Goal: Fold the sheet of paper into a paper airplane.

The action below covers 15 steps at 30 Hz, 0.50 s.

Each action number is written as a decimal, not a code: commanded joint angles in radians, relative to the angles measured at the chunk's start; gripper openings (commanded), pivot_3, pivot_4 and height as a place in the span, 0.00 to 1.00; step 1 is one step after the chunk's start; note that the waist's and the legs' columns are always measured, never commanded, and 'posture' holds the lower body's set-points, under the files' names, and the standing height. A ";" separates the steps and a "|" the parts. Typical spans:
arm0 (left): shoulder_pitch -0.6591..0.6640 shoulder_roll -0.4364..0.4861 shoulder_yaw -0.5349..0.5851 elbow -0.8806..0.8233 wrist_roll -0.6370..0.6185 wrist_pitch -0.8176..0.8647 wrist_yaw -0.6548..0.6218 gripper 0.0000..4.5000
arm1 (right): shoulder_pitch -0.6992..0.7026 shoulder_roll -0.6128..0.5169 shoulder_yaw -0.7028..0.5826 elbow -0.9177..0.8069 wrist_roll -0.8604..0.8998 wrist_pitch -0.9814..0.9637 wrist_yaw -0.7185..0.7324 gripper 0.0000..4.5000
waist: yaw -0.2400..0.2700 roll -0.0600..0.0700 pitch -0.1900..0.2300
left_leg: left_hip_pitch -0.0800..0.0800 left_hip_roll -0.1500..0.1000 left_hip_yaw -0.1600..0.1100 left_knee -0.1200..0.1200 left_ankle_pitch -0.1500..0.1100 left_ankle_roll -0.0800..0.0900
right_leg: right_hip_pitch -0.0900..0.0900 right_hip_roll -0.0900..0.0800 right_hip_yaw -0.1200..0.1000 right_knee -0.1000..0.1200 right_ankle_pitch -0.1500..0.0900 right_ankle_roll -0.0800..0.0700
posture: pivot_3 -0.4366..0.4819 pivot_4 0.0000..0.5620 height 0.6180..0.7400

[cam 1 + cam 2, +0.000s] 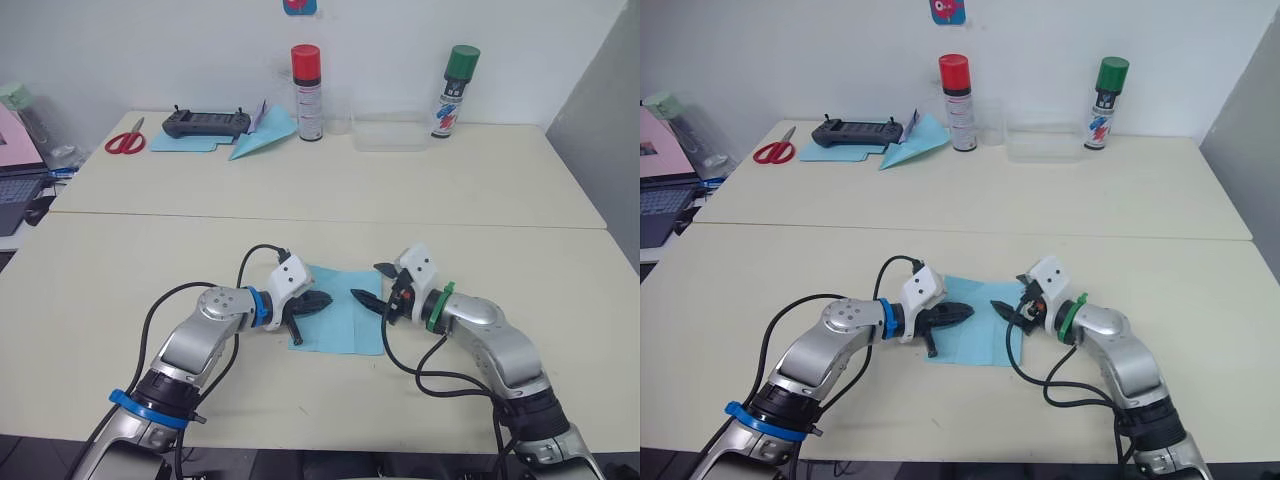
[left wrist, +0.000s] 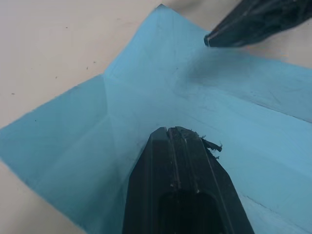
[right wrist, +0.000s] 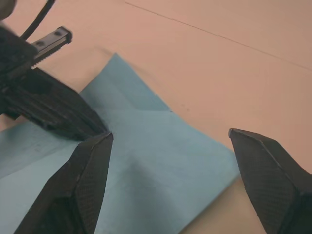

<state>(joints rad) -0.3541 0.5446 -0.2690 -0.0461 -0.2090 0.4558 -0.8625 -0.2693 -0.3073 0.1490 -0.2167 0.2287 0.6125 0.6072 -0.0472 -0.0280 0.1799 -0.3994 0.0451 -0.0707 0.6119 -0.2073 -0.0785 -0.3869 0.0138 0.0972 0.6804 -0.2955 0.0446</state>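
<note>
Thin matt light blue sheet of paper [image 1: 338, 310], faintly creased. Smooth matt cream table [image 1: 140, 270]. Matt black plastic fingers [image 3: 87, 180], finely textured, on right gripper [image 1: 372, 287].

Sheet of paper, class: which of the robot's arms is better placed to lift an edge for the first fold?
Probably right: the right gripper is open over the sheet of paper; the left gripper is shut on it.

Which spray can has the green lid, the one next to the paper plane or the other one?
The other one: the green-capped can stands on the far table's right, beside the clear tray. The red-capped can stands by the teal dart.
</note>
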 commanded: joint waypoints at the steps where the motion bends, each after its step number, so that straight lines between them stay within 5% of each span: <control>1: 0.019 -0.004 -0.011 -0.002 0.024 0.020 0.011 0.00 | 0.013 -0.003 -0.043 -0.044 0.037 0.057 -0.029 0.85 | 0.000 0.000 0.000 | 0.000 0.000 0.000 0.000 0.000 0.000 | 0.000 0.000 0.000 0.000 0.000 0.000 | 0.48 0.27 1.00; 9: 0.011 -0.015 -0.020 0.002 0.030 0.023 0.010 0.00 | -0.013 0.039 -0.047 -0.008 0.068 0.142 -0.068 0.85 | 0.000 0.000 0.000 | 0.000 0.000 0.000 0.000 0.000 0.000 | 0.000 0.000 0.000 0.000 0.000 0.000 | 0.48 0.27 1.00; 12: 0.009 -0.016 -0.019 0.001 0.031 0.024 0.010 0.00 | -0.023 0.053 -0.050 -0.004 0.073 0.143 -0.072 0.73 | 0.000 0.000 0.000 | 0.000 0.000 0.000 0.000 0.000 0.000 | 0.000 0.000 0.000 0.000 0.000 0.000 | 0.48 0.27 1.00; 15: 0.010 -0.016 -0.017 0.001 0.032 0.025 0.009 0.00 | -0.028 0.050 -0.045 0.000 0.071 0.110 -0.060 0.49 | 0.001 0.000 0.000 | 0.000 0.000 0.000 0.000 0.000 0.000 | 0.000 0.000 0.000 0.000 0.000 0.000 | 0.48 0.27 1.00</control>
<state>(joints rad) -0.3536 0.5373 -0.2683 -0.0499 -0.1983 0.4604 -0.8611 -0.2881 -0.2543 0.1105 -0.2006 0.2939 0.7501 0.5421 -0.0464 -0.0279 0.1798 -0.3995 0.0448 -0.0707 0.6119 -0.2073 -0.0785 -0.3869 0.0137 0.0972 0.6804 -0.2955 0.0446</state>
